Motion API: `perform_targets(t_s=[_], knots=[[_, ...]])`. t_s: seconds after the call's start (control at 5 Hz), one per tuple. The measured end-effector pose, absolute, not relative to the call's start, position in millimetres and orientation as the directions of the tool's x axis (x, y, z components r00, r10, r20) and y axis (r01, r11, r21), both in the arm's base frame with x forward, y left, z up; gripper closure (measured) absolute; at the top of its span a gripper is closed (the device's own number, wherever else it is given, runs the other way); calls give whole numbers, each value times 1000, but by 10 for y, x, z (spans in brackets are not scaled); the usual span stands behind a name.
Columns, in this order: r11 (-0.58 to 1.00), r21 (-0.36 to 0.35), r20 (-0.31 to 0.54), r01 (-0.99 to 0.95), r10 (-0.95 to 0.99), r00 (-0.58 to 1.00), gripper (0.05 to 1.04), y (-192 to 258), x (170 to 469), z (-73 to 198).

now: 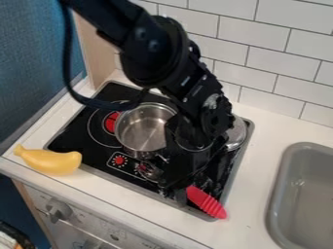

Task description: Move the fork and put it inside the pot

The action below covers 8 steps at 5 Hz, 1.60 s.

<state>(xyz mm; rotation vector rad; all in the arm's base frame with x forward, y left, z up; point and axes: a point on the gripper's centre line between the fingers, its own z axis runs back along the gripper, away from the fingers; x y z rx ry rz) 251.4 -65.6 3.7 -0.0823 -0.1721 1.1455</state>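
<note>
The black gripper (172, 184) hangs low over the front part of the stove, to the front right of the pot. The silver pot (141, 127) stands upright on the stove, its visible inside bare and its right side partly behind the arm. A red ridged handle (207, 202) lies at the stove's front right edge, just right of the gripper. Its other end is hidden by the gripper, so I cannot tell whether it belongs to the fork.
The black stove (78, 129) has a metal rim. A yellow banana-like toy (52, 161) lies on the counter at the left. Behind the arm, a round silver object (238, 134) sits at the stove's right. The grey sink (305, 194) is at the far right, and a tiled wall stands behind.
</note>
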Motion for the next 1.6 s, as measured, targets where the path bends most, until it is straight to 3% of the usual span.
perform_targets(t_s=[0.2,0.6,0.8,1.0,1.2,1.6], knots=[[413,-99,92,-905,910,405,83,-644,2526,-23],[418,-89,58,-904,908,414,122,-672,2501,-112],[414,-103,43,-905,910,412,283,-665,2482,-134],[388,-122,5,-914,921,390,555,-649,2438,-144],[365,-126,-13,-922,929,369,690,-636,2431,-144],[320,-94,-14,-943,946,323,702,-586,2352,-112]])
